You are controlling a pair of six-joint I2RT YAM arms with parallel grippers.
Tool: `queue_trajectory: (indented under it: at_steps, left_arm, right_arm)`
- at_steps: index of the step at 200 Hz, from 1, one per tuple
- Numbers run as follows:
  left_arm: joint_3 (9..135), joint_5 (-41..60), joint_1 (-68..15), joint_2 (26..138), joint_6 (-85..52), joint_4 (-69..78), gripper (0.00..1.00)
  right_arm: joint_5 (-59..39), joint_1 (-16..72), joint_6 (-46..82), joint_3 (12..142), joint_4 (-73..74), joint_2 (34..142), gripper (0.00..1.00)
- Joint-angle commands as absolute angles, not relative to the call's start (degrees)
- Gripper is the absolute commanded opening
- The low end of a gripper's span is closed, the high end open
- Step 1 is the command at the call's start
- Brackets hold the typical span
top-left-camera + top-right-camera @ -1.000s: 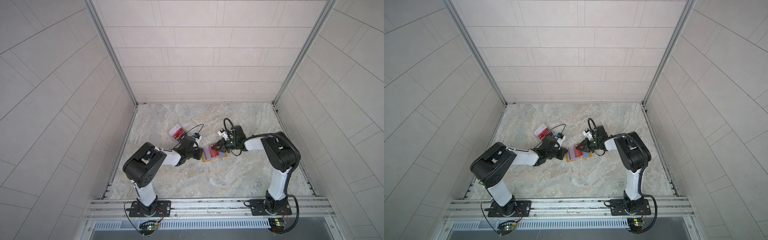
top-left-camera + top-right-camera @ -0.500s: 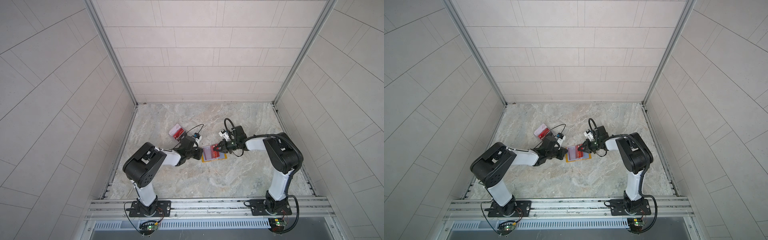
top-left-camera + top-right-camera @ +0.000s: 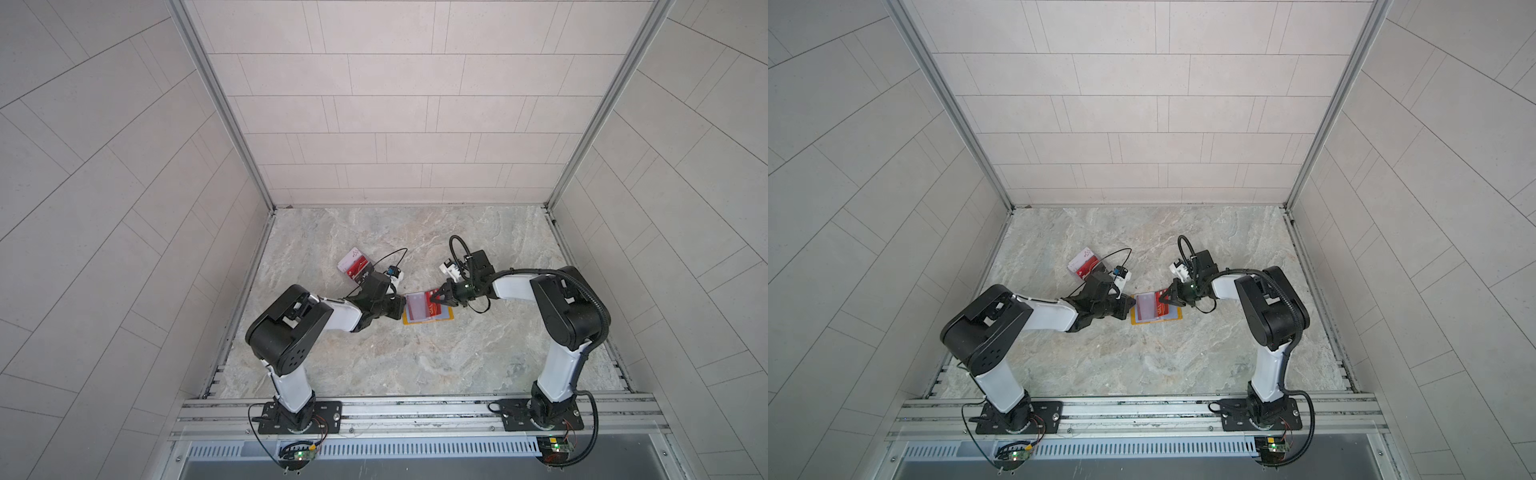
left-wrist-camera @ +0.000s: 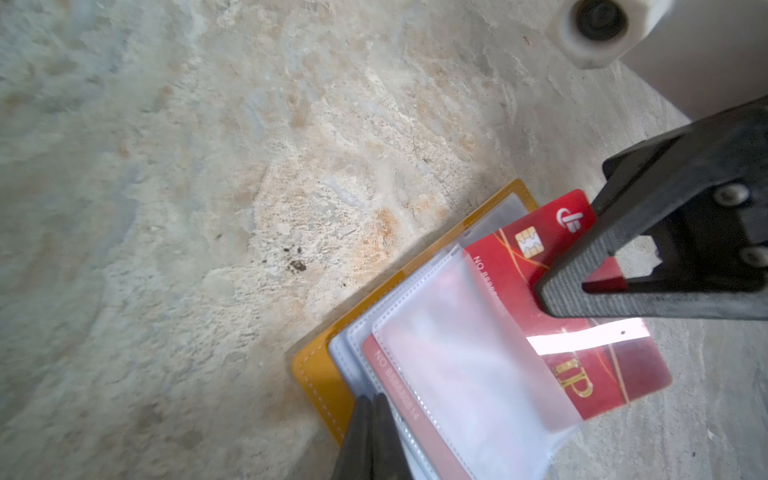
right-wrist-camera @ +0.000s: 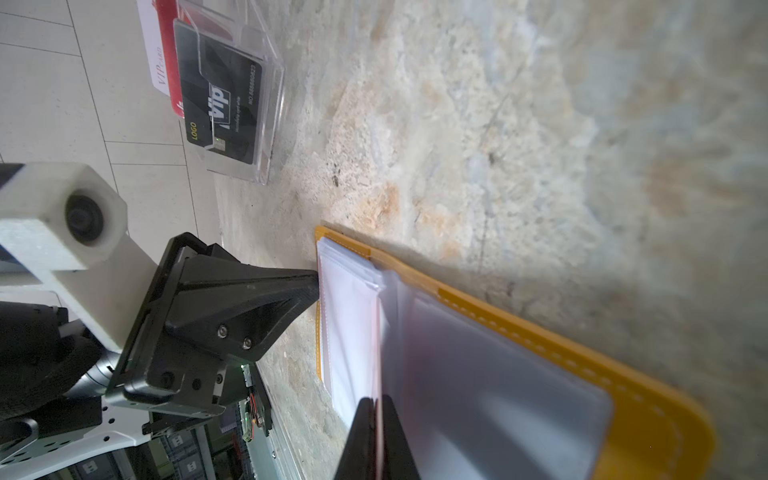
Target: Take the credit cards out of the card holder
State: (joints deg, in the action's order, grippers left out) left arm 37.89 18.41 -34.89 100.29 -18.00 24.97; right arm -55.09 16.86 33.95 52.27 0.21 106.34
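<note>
The mustard-yellow card holder (image 3: 428,321) (image 3: 1156,319) lies open on the marble floor, its clear sleeves (image 4: 469,365) fanned up. A red VIP credit card (image 4: 509,266) (image 3: 432,308) sticks partway out of one sleeve. My right gripper (image 5: 376,405) (image 3: 434,298) is shut on that card's edge, as the left wrist view (image 4: 540,297) also shows. My left gripper (image 4: 372,403) (image 3: 402,306) (image 3: 1128,305) is shut, its tips pressed on the sleeves' stitched edge beside the yellow cover (image 5: 648,399). Another reddish card (image 4: 399,395) shows through a lower sleeve.
A clear plastic box (image 3: 355,266) (image 3: 1084,264) (image 5: 249,104) behind the left gripper holds a whitish, a red and a black card. Tiled walls enclose the floor on three sides, and a metal rail (image 3: 415,409) runs along the front.
The right gripper has drawn the red card a little further out of the sleeve. The left arm stays where it was; the right arm has moved a little to the right.
</note>
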Motion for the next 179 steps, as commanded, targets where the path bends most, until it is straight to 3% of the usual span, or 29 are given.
queue_trajectory:
  at_steps: [1,119,179]
  left_arm:
    - [37.3,18.1,-35.2,100.9,-17.3,20.2,0.02]
    - [36.7,18.8,-35.2,100.9,-17.5,21.2,0.04]
    - [36.0,18.1,-35.2,97.5,-17.3,20.8,0.14]
  right_arm:
    - [-53.6,16.6,31.8,53.5,-2.8,104.4,0.06]
    - [-50.6,15.5,27.3,56.2,-10.4,101.5,0.03]
    - [-44.7,15.6,22.5,58.4,-18.0,97.7,0.01]
